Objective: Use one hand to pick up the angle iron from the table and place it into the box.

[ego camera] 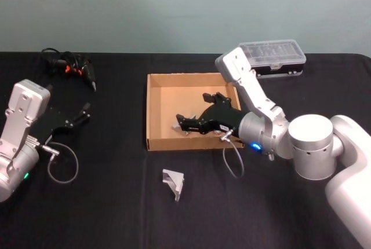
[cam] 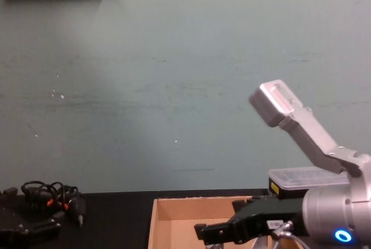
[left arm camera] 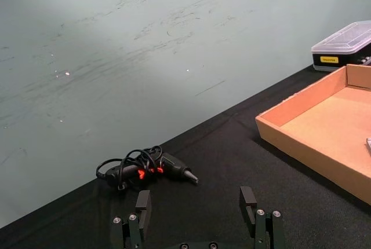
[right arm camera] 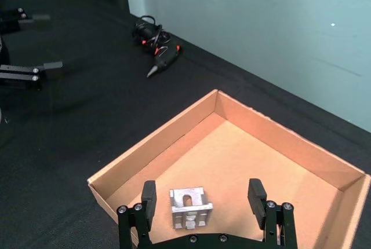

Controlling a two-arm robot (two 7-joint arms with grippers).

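Observation:
A silver angle iron (right arm camera: 190,207) lies on the floor of the tan cardboard box (right arm camera: 261,162), near its front left corner. My right gripper (right arm camera: 203,194) hovers just over it, open, with a finger on either side and neither touching it. From the head, the same gripper (ego camera: 184,123) reaches into the box (ego camera: 174,95) from the right, and a corner of that angle iron (ego camera: 175,126) peeks out beside it. Another angle iron (ego camera: 173,183) rests on the black table (ego camera: 116,202) in front of the box. My left gripper (ego camera: 81,114) stays open at the far left.
A clear-lidded black plastic case (ego camera: 275,58) stands behind the box at the right. A black tool wrapped in cables with orange marks (ego camera: 72,66) lies at the back left. A loose grey cable loop (ego camera: 61,168) hangs by the left arm.

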